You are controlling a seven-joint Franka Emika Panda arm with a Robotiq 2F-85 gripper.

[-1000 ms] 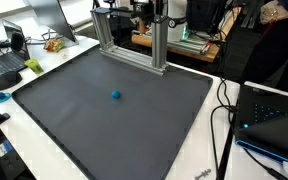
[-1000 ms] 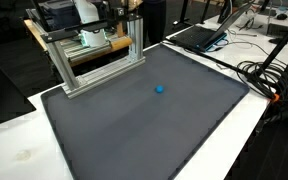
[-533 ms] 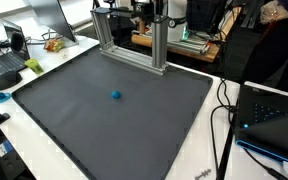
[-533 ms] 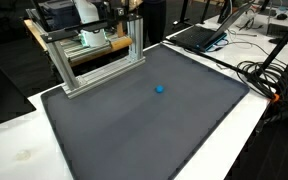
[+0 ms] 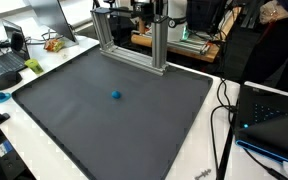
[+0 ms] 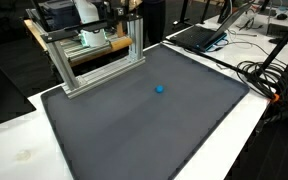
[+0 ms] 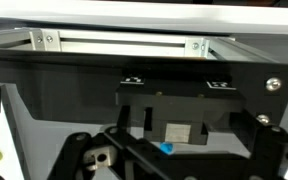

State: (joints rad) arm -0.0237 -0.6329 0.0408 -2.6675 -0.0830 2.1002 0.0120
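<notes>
A small blue ball [image 5: 116, 96] lies alone near the middle of a dark grey mat [image 5: 74, 125]; both also show in an exterior view, ball [image 6: 160, 89] and mat [image 6: 134, 135]. In the wrist view the ball [image 7: 166, 149] peeks out as a small blue spot below the black gripper parts [image 7: 174, 130], which fill most of the picture. The fingers are dark and I cannot make out their opening. The gripper shows only at the top edge of the exterior views and nothing touches the ball.
An aluminium frame [image 5: 134, 48] stands on the mat's back edge, also seen in an exterior view [image 6: 94, 62]. Laptops [image 5: 4, 62] [image 6: 199, 38] and cables [image 6: 269, 78] lie on the white table around the mat. A green object [image 5: 32, 66] sits by one laptop.
</notes>
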